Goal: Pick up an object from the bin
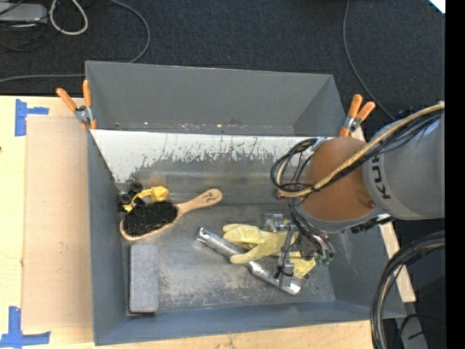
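Observation:
My gripper (285,262) hangs low at the bin's front right, under the orange wrist cover. It is directly over the right end of a silver metal rod-like tool (218,242) that lies slantwise on the floor. A pale yellow rubber glove (251,240) lies across that tool, and its cuff end reaches under the gripper. Whether the gripper touches the glove or the tool I cannot tell.
A wooden hairbrush with black bristles (156,217) lies at the left, with a small yellow and black toy (143,195) just behind it. A grey rectangular block (144,277) lies along the front left. The arm and its cables cover the bin's right wall.

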`<state>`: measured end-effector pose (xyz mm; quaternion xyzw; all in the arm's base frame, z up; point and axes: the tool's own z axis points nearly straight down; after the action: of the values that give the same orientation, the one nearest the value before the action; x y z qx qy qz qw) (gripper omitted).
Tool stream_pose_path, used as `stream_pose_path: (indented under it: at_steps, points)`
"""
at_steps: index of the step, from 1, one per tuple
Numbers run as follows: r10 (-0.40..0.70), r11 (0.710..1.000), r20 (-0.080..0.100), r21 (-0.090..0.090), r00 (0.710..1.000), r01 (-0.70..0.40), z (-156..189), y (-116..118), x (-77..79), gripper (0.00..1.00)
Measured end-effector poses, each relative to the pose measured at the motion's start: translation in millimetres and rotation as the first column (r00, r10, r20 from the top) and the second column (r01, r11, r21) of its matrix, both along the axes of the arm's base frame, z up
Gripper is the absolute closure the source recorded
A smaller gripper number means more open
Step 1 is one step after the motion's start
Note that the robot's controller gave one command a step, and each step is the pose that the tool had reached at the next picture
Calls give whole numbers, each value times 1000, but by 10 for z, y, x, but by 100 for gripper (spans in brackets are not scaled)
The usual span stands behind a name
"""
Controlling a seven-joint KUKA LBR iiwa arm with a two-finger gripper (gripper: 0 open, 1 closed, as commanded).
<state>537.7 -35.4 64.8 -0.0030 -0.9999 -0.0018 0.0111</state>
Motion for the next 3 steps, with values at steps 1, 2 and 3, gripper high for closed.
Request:
stream_pose_path:
  at_steps: [1, 2, 3]
  points:
    - [279, 960, 44, -6, 959, -279, 79, -20, 353, 0]
    - [22, 1000, -4, -4, 1000, -22, 20, -40, 49, 100]
    - [21, 1000, -4, -4, 1000, -21, 20, -41, 49, 100]
